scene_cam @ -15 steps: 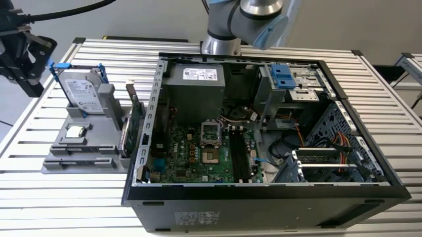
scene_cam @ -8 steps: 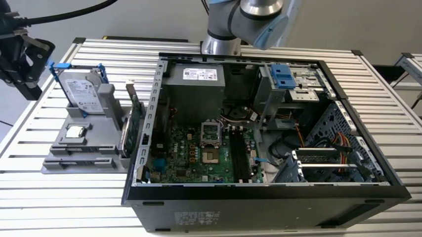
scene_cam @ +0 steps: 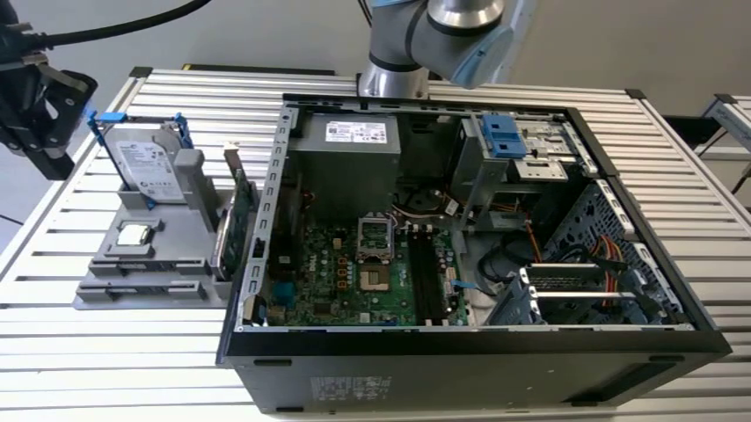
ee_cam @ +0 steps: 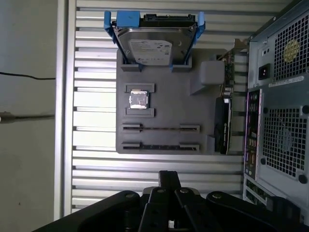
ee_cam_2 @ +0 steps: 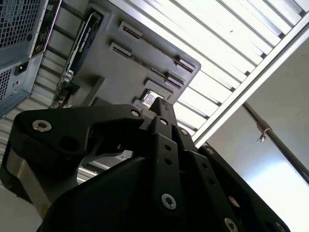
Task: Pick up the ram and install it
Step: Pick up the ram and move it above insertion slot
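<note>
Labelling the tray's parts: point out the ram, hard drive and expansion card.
ram (ee_cam: 159, 146): first wrist view, edge midway between its holders.
hard drive (ee_cam: 152, 46): first wrist view, its labelled face.
expansion card (scene_cam: 242, 224): exterior view, green board's middle.

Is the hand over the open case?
No: in the exterior view the hand hangs at the exterior view's left, past the grey tray, away from the case.

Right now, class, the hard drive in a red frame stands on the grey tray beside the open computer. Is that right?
No: the frame around the hard drive is blue, not red, as the first wrist view shows; the rest holds.
</note>
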Tool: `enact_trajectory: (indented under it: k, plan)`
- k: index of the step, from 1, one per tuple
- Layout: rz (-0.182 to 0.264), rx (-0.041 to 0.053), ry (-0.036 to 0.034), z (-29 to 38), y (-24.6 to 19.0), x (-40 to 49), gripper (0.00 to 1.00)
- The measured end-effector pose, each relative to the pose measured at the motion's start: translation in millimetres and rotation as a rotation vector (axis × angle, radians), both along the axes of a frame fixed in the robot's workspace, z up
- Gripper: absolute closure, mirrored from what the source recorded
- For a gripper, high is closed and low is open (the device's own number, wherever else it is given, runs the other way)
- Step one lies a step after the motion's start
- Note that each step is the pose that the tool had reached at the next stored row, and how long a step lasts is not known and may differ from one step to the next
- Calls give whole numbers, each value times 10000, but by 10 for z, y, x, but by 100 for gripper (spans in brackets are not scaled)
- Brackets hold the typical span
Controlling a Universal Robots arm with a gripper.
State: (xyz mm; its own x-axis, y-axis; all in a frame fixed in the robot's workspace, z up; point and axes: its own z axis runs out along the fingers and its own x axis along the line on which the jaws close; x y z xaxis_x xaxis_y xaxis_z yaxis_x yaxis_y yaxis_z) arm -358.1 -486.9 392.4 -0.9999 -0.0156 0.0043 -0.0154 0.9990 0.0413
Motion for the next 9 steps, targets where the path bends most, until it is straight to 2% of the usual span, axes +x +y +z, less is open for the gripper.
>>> enact_trajectory:
  k: [9]
  plan:
    - [-64,-2,2,0,-1,30,100]
